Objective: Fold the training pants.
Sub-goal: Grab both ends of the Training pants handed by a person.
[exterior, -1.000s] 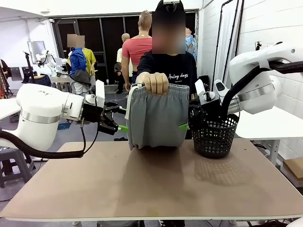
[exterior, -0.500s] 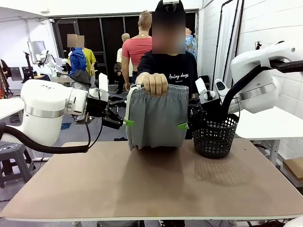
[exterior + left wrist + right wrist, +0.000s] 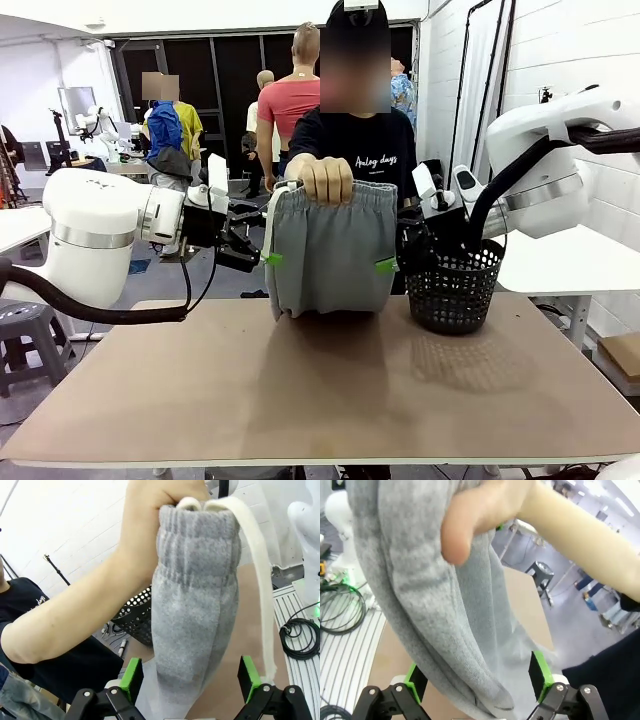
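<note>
A person's hand (image 3: 328, 178) holds up the light grey training pants (image 3: 330, 250) by the bunched waistband, and their lower end hangs above the table (image 3: 320, 390). My left gripper (image 3: 268, 258) is at the pants' left edge and my right gripper (image 3: 388, 265) at the right edge. In the left wrist view the left gripper (image 3: 191, 680) is open, with the pants (image 3: 192, 615) and white drawstring (image 3: 257, 580) hanging between its green pads. In the right wrist view the right gripper (image 3: 477, 680) is open too, with grey fabric (image 3: 435, 595) between its pads under the hand (image 3: 485, 510).
A black mesh basket (image 3: 455, 285) stands on the table's far right, just behind my right gripper, and it also appears in the left wrist view (image 3: 135, 622). The person stands at the far edge. The brown tabletop stretches bare toward the near side.
My left gripper has moved right and slightly up to the pants' left edge. My right gripper has stayed at the right edge. The pants and the hand have stayed in place.
</note>
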Action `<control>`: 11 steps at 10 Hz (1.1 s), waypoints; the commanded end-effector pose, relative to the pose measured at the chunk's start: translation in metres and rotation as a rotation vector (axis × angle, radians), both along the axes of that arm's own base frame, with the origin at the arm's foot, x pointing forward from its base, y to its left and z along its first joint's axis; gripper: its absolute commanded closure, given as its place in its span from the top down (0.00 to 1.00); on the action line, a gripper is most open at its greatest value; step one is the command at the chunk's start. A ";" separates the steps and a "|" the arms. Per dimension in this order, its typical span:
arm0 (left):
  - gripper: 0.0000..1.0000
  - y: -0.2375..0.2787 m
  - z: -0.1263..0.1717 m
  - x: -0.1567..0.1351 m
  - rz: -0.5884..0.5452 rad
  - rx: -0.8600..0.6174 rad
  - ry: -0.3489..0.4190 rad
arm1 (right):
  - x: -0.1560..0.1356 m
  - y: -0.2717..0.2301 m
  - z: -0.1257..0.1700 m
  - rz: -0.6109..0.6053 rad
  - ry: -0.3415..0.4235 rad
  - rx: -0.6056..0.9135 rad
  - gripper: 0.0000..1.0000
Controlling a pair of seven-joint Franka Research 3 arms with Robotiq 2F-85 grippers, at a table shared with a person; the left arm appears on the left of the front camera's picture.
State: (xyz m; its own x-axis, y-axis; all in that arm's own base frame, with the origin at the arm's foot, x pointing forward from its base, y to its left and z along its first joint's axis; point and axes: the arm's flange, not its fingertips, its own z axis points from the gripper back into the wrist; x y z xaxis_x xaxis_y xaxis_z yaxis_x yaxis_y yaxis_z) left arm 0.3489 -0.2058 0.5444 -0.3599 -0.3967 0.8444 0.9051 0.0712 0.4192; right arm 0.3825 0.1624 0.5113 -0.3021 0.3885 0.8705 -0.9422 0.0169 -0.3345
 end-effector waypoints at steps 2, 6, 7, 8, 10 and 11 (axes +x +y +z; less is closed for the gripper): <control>1.00 -0.010 -0.006 0.003 0.003 -0.058 -0.012 | 0.006 0.012 -0.007 0.057 0.021 0.094 1.00; 1.00 -0.024 -0.016 0.010 -0.024 -0.096 0.033 | 0.002 0.016 -0.008 0.099 0.006 0.188 1.00; 1.00 -0.027 -0.018 0.009 -0.026 -0.104 0.043 | 0.001 0.018 -0.007 0.110 0.001 0.210 1.00; 1.00 -0.028 -0.020 0.011 -0.027 -0.108 0.048 | 0.003 0.020 -0.006 0.119 -0.006 0.229 1.00; 1.00 -0.030 -0.024 0.012 -0.028 -0.132 0.057 | 0.005 0.024 -0.007 0.150 0.011 0.268 1.00; 1.00 -0.032 -0.027 0.013 -0.029 -0.141 0.069 | 0.004 0.025 -0.007 0.163 0.021 0.275 1.00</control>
State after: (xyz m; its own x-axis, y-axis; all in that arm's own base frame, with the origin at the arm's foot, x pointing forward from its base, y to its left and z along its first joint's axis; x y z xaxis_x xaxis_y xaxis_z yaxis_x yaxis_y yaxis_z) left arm 0.3547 -0.2278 0.5269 -0.2986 -0.2910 0.9089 0.9395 0.0776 0.3336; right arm 0.3787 0.1841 0.5059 -0.3119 0.1289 0.9413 -0.9501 -0.0432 -0.3089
